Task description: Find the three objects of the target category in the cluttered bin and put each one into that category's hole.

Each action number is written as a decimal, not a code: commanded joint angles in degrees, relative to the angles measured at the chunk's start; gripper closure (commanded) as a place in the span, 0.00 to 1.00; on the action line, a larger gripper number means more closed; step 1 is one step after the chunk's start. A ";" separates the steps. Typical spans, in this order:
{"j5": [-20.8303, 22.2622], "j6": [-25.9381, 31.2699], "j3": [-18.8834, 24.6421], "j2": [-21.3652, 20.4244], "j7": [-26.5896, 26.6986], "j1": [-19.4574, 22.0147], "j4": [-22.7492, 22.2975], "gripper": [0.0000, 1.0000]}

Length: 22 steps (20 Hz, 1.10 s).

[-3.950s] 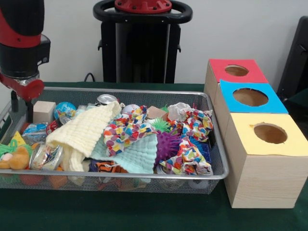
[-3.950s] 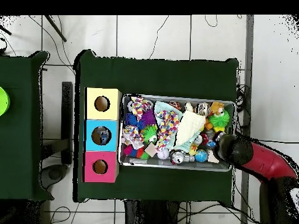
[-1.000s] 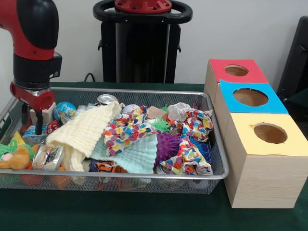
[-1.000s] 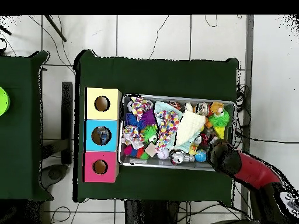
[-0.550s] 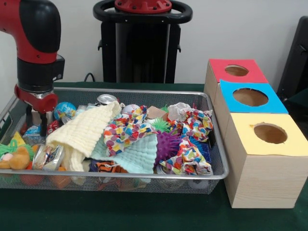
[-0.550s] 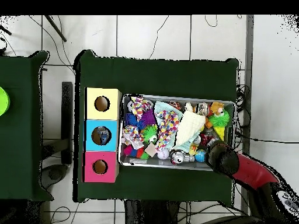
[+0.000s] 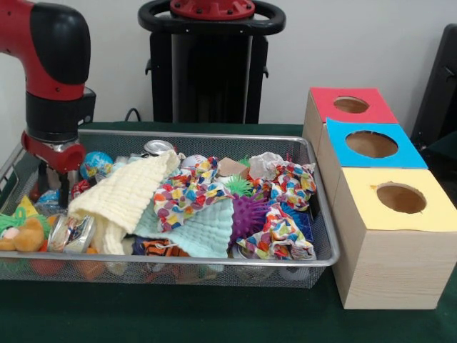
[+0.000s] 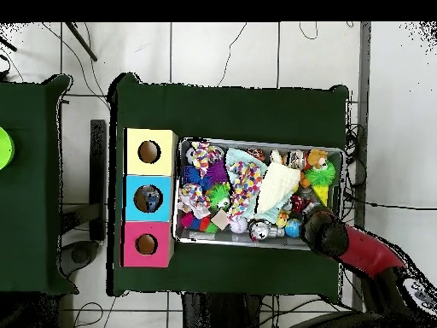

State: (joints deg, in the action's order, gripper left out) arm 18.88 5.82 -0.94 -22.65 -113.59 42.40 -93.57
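- One red and black arm (image 7: 53,78) comes down over the left end of the bin (image 7: 178,266) in the front view, and its gripper (image 7: 51,187) hangs low among the clutter by the far left corner.
- Two dark fingers (image 7: 58,191) show below the red wrist, with a whitish block between them; they are spread wide, but whether they are clamped on anything cannot be told.
- Just right of the gripper lies a blue and white ball (image 7: 96,164), and below it a crinkled clear plastic item (image 7: 71,232) sits near the front rim, beside an orange plush toy (image 7: 25,236).
- Toward the middle, a pale yellow cloth (image 7: 125,196) is draped over the heap, with a silver can top (image 7: 157,147) showing behind it.
- Further right, a patterned cloth (image 7: 186,193) and a mint cloth (image 7: 203,232) overlap, touching a purple spiky ball (image 7: 250,214) and a green spiky ball (image 7: 239,187).
- At the right, apart from the bin, three wooden boxes stand in a row: red-topped (image 7: 350,106) farthest, blue-topped (image 7: 371,145) between, yellow-topped (image 7: 400,199) nearest.
- The blue top's round hole (image 7: 371,144) is open; from overhead, something pale shows inside that hole (image 8: 148,199).
- Overhead, the arm (image 8: 358,248) reaches in from the lower right and covers the bin's (image 8: 256,142) corner.
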 commanded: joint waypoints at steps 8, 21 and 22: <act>5.86 -11.07 5.43 18.04 -2.99 2.69 6.36 0.00; 7.25 -7.73 4.67 15.83 -1.47 0.57 6.78 1.00; 7.20 -7.35 4.68 15.44 -1.43 0.44 6.60 1.00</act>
State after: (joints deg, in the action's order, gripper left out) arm 23.82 -5.85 -0.33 -20.47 -113.58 42.70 -91.38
